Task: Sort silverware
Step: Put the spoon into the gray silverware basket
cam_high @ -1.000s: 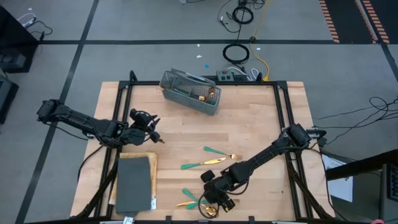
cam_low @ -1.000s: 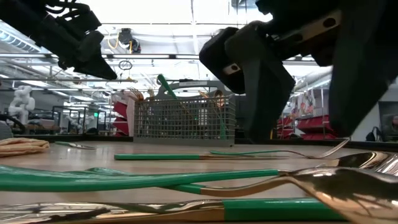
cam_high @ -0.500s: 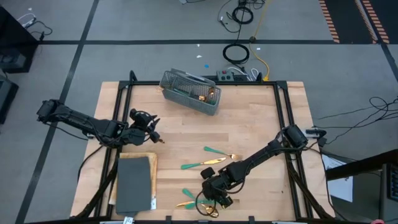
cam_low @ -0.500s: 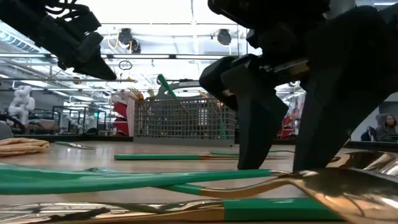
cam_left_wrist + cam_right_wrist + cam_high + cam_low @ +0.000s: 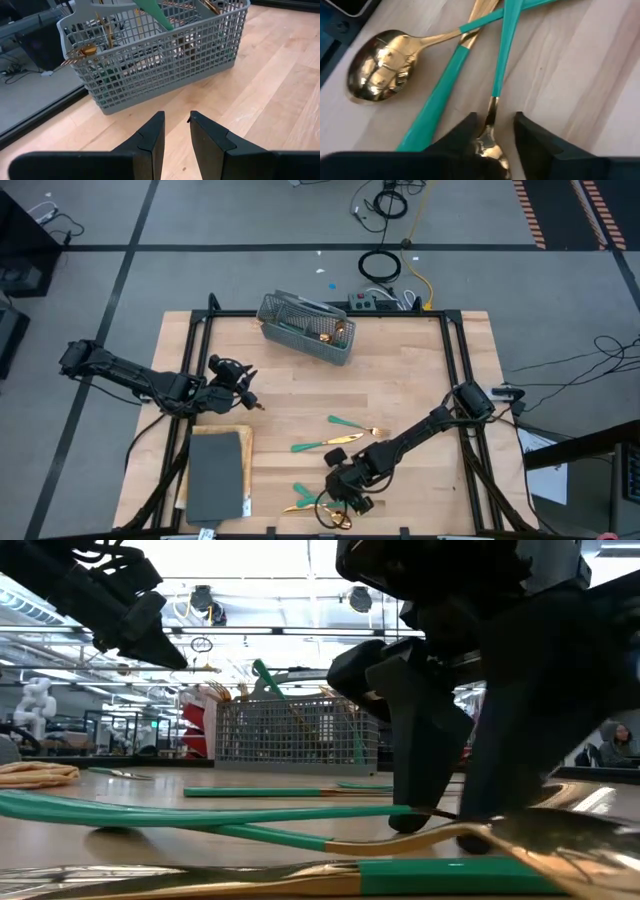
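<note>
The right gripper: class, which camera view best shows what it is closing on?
Right wrist view: the right gripper straddles a spoon at its gold neck. Low view shows the fingers at the table, close and dark. High view shows only its place near the front edge. Left wrist view lacks it.

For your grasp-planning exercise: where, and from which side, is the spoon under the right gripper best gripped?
At its thin gold neck, from straight above, the right gripper straddling it: the spoon lies on the table, its neck narrow and clear.
</note>
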